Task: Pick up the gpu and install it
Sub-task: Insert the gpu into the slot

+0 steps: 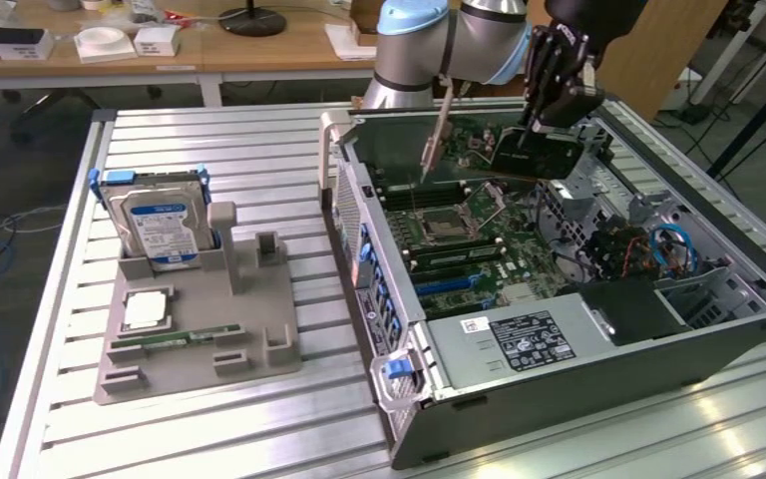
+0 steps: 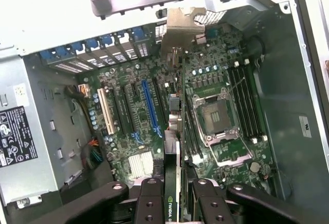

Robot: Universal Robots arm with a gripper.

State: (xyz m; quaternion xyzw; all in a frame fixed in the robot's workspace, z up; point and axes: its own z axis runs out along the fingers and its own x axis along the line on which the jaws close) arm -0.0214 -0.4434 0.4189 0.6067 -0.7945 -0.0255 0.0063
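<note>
Pincer (image 1: pixel 551 125) is clamped on the gpu (image 1: pixel 538 158), which hangs edge-down above the motherboard (image 1: pixel 470 239) in the open case (image 1: pixel 622 344) on the counter (image 1: pixel 223 429), bracket (image 2: pixel 183 24) toward the rear slots, apparently to line up with the blue slot (image 2: pixel 149 106); not yet seated.

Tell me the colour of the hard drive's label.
Blue and white; the hard drive's label shows best in the exterior view.
</note>
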